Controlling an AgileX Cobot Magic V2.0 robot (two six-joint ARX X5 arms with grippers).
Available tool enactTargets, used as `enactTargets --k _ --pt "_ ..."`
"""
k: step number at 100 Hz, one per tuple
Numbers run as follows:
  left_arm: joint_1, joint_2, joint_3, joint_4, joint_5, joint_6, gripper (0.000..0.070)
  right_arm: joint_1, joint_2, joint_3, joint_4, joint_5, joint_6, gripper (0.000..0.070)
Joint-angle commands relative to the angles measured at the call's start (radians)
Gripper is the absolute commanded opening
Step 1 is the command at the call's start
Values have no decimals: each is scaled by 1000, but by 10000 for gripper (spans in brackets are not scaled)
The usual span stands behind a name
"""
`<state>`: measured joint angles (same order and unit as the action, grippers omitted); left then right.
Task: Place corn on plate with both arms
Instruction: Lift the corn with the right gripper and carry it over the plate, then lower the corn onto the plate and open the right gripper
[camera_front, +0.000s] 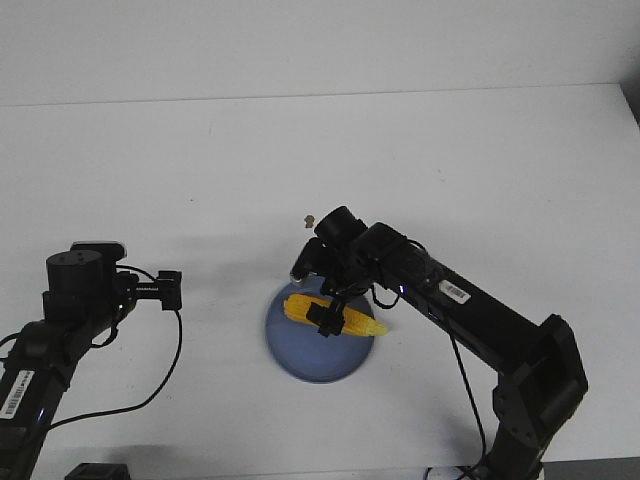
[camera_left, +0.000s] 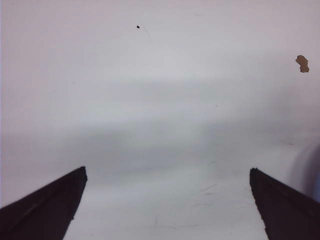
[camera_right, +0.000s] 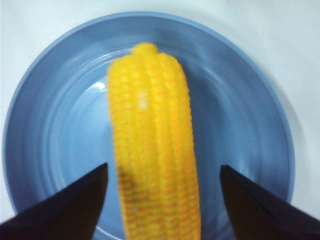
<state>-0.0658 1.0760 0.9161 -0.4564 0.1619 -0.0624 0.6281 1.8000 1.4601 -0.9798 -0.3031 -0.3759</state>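
So the corn (camera_front: 335, 316) is already lying across the plate (camera_front: 290, 355), long axis running roughly left-right in the front view with the pointy end toward the robot's right, and the right gripper (camera_front: 325, 322) sits directly over its middle. From the right wrist view the fingers (camera_right: 65, 212) are spread well wider than the cob with a gap on both sides, so I'd say it's let go and the only sensible move is straight up along that gap. The left gripper (camera_front: 168, 290) is wide open too, holding nothing, parked well off to the left over the bare table (camera_front: 300, 150), so the right arm is the nearer one by far.
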Motion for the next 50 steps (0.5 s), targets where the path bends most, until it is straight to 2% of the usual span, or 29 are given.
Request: enactTargets --k 1,22,32,50 --pt "0 9 11 2 3 1 700 10 21 19 6 -3 14 556" --pt "0 9 11 2 3 0 700 -6 5 20 10 -7 26 577" --pt "0 9 11 2 3 -3 700 -36 -33 20 43 -11 74 643" --pt "0 8 11 1 -14 -5 700 -124 -154 19 89 -11 100 643"
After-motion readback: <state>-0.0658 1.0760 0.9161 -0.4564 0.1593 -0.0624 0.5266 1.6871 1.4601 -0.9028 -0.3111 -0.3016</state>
